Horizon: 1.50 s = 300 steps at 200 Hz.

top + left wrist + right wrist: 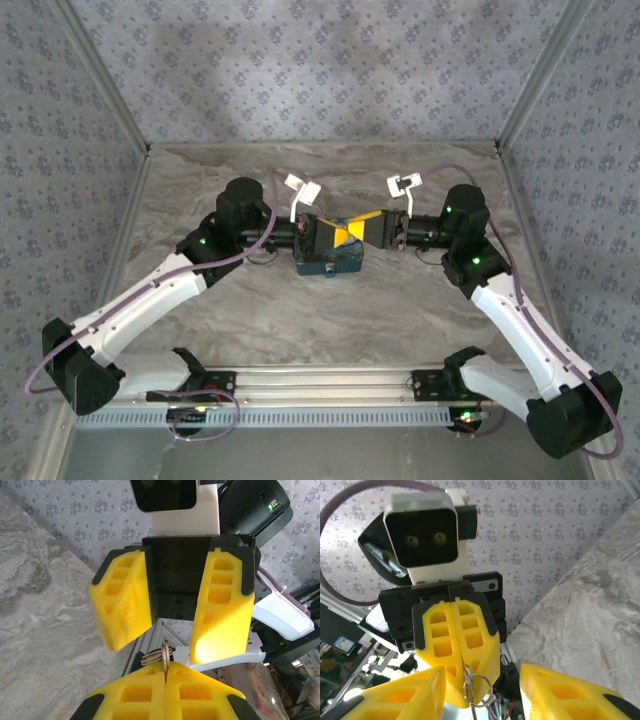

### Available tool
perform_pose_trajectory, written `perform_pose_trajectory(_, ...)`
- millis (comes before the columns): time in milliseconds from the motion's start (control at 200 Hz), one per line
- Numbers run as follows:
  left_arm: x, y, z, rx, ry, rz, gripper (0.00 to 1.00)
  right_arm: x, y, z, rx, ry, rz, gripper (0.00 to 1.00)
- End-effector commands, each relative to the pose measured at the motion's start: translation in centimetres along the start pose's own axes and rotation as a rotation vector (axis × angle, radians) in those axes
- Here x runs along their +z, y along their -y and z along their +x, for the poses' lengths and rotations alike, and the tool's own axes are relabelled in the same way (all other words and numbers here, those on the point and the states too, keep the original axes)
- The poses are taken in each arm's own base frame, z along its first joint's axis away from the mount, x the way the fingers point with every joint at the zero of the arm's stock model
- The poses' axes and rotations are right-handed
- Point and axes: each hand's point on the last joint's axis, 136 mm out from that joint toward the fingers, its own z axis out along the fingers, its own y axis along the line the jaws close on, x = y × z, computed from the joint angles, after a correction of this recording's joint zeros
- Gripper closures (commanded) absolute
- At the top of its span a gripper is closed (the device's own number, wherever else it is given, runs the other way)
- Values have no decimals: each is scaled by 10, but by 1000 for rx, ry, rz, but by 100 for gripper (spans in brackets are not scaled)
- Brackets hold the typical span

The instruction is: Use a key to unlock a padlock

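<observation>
One silver metal key ring (161, 656), gripped mid-air.
Clamped in the left gripper (165, 672); right gripper (169, 630) parted, empty; we advise a firm, centred pinch.

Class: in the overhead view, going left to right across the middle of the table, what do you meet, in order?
In order: left arm's black joint → left pincer, shut on the key → right pincer, open → right arm's black joint.
</observation>
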Motion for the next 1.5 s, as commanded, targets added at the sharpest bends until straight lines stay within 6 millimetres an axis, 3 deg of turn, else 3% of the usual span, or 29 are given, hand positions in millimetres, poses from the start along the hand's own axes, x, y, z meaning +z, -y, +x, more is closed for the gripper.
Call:
perform_pose_trajectory(0,-1,18,-7,46,-10,48,100,2,-15,2,-48,-33,-44,61)
perform_pose_trajectory(160,0,20,-5,46,-20,63,100,4,-15,3,-48,-41,-49,74)
perform_pose_trajectory(255,0,21,-4,45,-24,67,100,4,-15,3,-55,-40,-52,90)
perform_pose_trajectory(360,-1,21,-4,49,-22,67,100,4,-16,3,-65,-41,-53,100)
perform_pose_trajectory(455,-2,21,-4,51,-19,63,100,3,-15,2,-64,-31,-40,100)
perform_pose_trajectory(545,-5,20,-3,50,-12,54,82,2,-15,-1,-72,-17,-33,100)
perform_pose_trajectory(675,-9,19,0,51,1,39,70,0,-13,-6,-70,7,-15,100)
perform_pose_trajectory(919,-14,20,-1,48,25,40,70,-2,-10,-10,-64,29,-7,100)
perform_pose_trajectory(1024,-15,20,-2,48,28,41,63,-3,-7,-12,-58,42,9,100)
perform_pose_trajectory(1324,-12,18,-2,38,27,51,65,-4,-7,-14,-58,53,9,100)
perform_pose_trajectory(1494,-8,17,-3,34,23,59,76,-3,-7,-15,-60,56,9,100)
